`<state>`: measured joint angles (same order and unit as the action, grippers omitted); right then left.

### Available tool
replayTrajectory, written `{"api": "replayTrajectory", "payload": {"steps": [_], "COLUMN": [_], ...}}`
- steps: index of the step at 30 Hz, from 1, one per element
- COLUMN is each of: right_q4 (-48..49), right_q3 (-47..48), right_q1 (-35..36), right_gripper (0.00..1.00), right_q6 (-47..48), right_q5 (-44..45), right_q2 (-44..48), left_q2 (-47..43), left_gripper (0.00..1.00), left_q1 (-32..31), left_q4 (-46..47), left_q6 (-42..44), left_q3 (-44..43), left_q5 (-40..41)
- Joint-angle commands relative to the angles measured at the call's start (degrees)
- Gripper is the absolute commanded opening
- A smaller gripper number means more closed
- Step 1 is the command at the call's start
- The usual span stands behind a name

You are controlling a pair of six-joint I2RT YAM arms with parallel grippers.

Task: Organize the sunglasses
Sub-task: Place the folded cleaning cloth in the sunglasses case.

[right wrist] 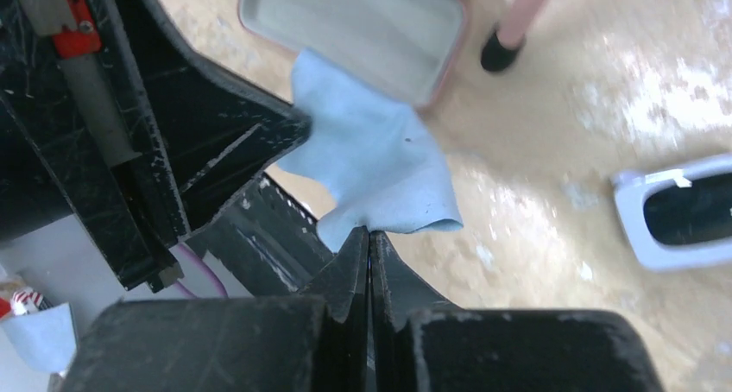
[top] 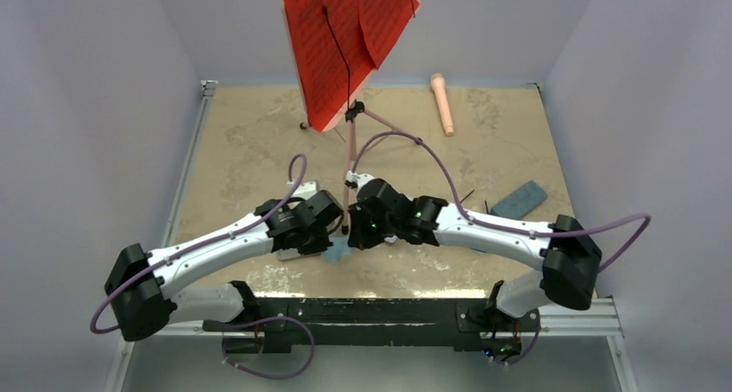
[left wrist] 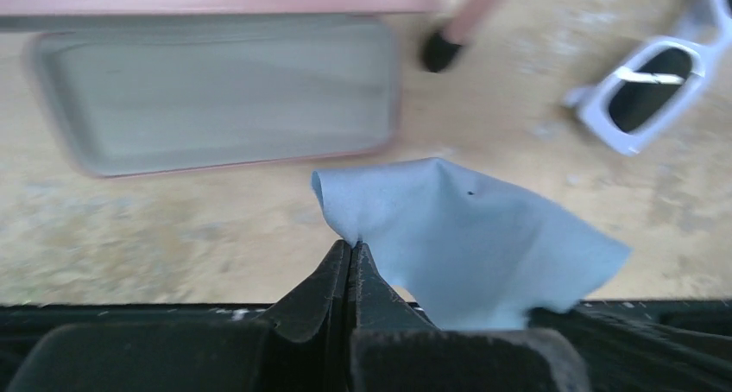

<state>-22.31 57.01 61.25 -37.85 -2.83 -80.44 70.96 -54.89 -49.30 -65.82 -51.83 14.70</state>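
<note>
A light blue cloth (left wrist: 466, 237) hangs between my two grippers. My left gripper (left wrist: 352, 243) is shut on one corner of it, and my right gripper (right wrist: 369, 230) is shut on another edge of the cloth (right wrist: 371, 163). Both meet at the table's near middle, where the cloth (top: 337, 256) shows below them. The white-framed sunglasses (left wrist: 647, 85) lie on the table to the right of the cloth and also show at the right edge of the right wrist view (right wrist: 682, 211). The black pair is hidden, apart perhaps from thin dark arms (top: 470, 193) by the right arm.
An open pink case (left wrist: 216, 159) with a grey inside lies just beyond the cloth. A pink tripod (top: 350, 150) holding a red sheet (top: 345, 38) stands mid-table, one foot (left wrist: 440, 51) near the case. A grey-blue flat case (top: 520, 199) lies right, a peach stick-shaped object (top: 442, 103) far back.
</note>
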Motion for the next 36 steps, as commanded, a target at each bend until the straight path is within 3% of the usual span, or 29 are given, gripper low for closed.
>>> {"api": "replayTrajectory", "payload": {"steps": [1, 8, 15, 24, 36], "right_q4": [2.76, 2.32, 1.54, 0.69, 2.91], "right_q3": [8.27, 18.01, 22.38, 22.66, 21.26], "right_q1": [0.98, 1.23, 1.28, 0.94, 0.09], "right_gripper": [0.00, 0.00, 0.00, 0.00, 0.00], "right_q6": [3.70, 3.78, 3.97, 3.47, 2.27], "right_q5": [-0.93, -0.68, 0.49, 2.68, 2.49], "right_q2": [-6.98, -17.77, -24.21, -27.63, -29.86], "left_q2": [-7.64, -12.76, -7.45, 2.23, 6.39], "left_gripper": [0.00, 0.00, 0.00, 0.00, 0.00], "left_q1": [5.15, 10.78, 14.55, 15.83, 16.22], "left_q4": [-6.03, -8.20, -2.49, -0.14, -0.36], "left_q6": [-1.82, -0.61, 2.98, 5.09, 5.21], "left_q3": [5.57, 9.47, 11.27, 9.37, 7.22], "left_q5": [5.01, 10.14, 9.38, 11.14, 10.33]}}
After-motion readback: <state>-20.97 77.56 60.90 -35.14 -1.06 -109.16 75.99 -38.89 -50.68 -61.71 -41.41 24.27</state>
